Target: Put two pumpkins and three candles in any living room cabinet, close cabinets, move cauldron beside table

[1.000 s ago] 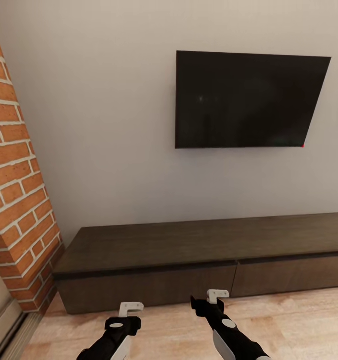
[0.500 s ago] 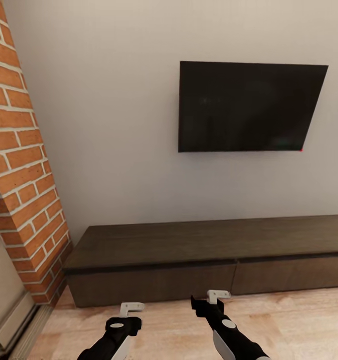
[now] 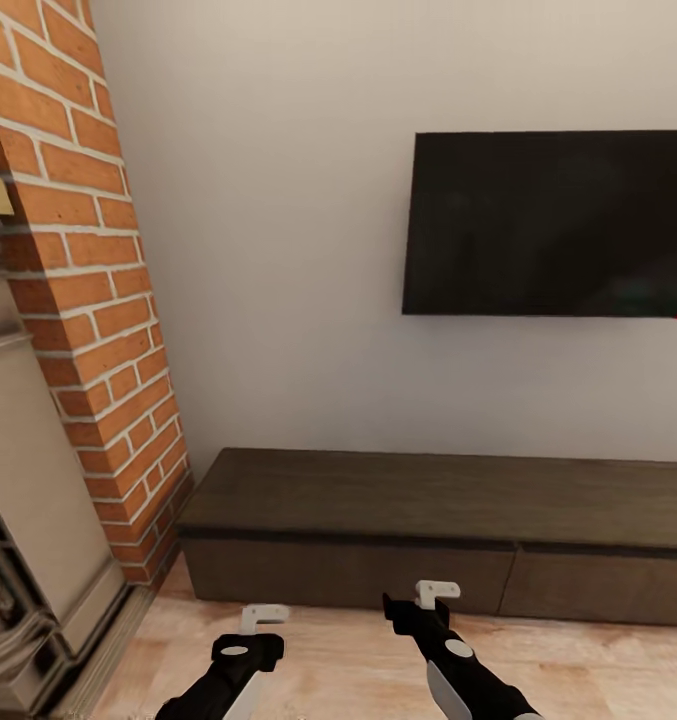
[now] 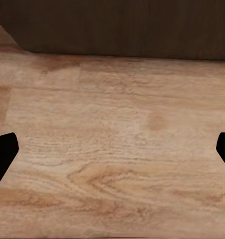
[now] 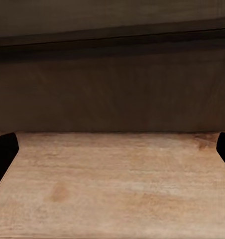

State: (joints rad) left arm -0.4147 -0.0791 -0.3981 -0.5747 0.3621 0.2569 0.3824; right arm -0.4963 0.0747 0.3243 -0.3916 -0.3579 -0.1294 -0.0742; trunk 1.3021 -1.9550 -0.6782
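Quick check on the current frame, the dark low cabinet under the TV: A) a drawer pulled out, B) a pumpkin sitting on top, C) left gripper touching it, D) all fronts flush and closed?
D. In the head view the cabinet shows flat fronts with no pale interior exposed and a bare top; the left gripper hangs short of it over the wood floor.

Both arms are reaching forward side by side, low and empty. The left gripper (image 3: 263,617) and right gripper (image 3: 436,594) are holding their jaws spread wide apart.
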